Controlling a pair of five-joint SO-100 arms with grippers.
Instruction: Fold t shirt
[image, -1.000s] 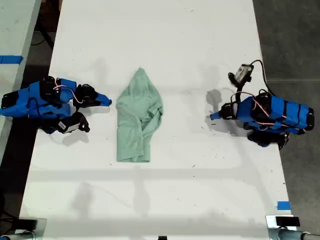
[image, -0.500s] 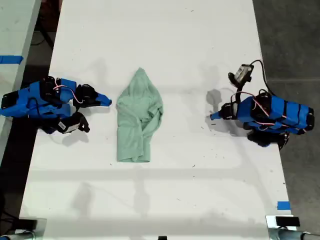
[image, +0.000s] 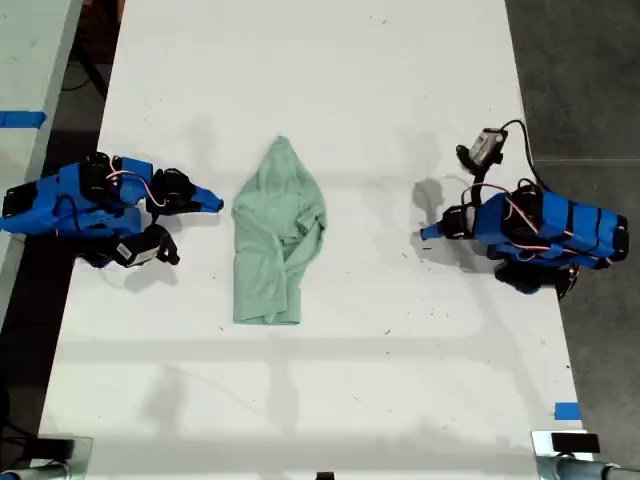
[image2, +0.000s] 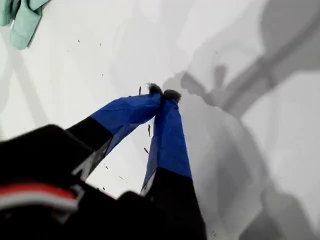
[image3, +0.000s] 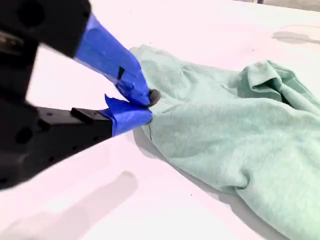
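T shirt (image: 274, 236) lengthwise along table, narrow end toward far edge (crumpled).

The t shirt (image: 275, 235) is soft, matt, wrinkled cloth. The table (image: 400, 80) is smooth and matt white, flecked with dark specks. My first gripper (image2: 162, 95) and my second gripper (image3: 145, 105) wear blue tape over black plastic.
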